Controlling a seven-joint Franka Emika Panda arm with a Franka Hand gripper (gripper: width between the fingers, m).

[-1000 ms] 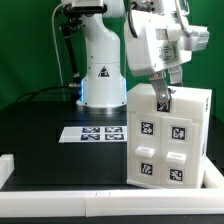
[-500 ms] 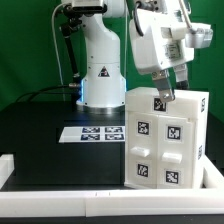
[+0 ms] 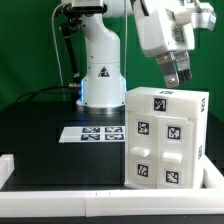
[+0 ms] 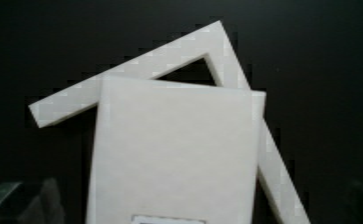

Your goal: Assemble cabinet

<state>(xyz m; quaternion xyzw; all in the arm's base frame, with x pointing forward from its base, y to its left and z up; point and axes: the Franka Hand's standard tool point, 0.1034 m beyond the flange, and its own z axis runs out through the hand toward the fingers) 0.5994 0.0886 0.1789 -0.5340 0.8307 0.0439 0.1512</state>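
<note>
- The cabinet (image 3: 165, 138) stands upright on the black table (image 3: 45, 135), at the exterior view's right, close to the front edge.
- Its front face carries 5 black-and-white marker tags, a two-by-two grid and one centred above it, with plain white raised blocks between them; 1 further tag lies on its top face.
- The gripper (image 3: 173, 72) hangs in the air above the cabinet's top, clear of it, with a visible gap below the fingertips.
- The fingers (image 3: 170, 70) appear fully open and hold nothing, though the exterior view is too small to judge the gap with confidence.
- The wrist view looks down on the cabinet (image 4: 178, 140) as a tall white slab against the dark table; only blurred finger edges show at the picture's border, with nothing between them.
- The marker board (image 3: 92, 132) lies flat on the table, just beside the cabinet on the exterior view's left, in front of the robot's white base (image 3: 103, 75).
- A white rail (image 3: 60, 185) borders the table's near side.
</note>
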